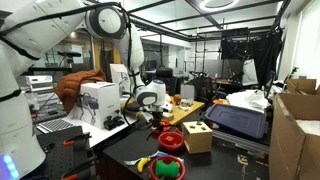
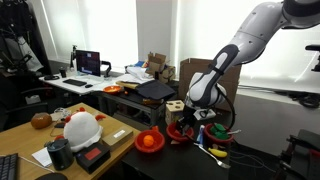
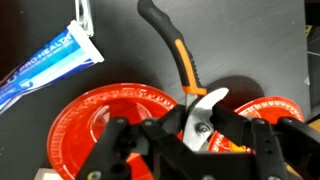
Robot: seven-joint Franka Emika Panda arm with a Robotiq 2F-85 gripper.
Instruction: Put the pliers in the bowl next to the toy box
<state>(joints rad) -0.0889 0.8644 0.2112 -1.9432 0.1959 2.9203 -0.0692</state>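
My gripper is shut on the metal head of the pliers. Their orange and black handles point away, over the black table. Below the gripper, the wrist view shows a red bowl at the left and a second red bowl at the right. In both exterior views the gripper hangs just above the table. The light wooden toy box stands next to a red bowl. In an exterior view the toy box is behind the gripper, with a red bowl below it.
A toothpaste tube lies on the table beyond the left bowl. Another red bowl with a green item sits at the table's front. A red bowl with an orange ball is nearby. Large cardboard boxes and a black case stand close by.
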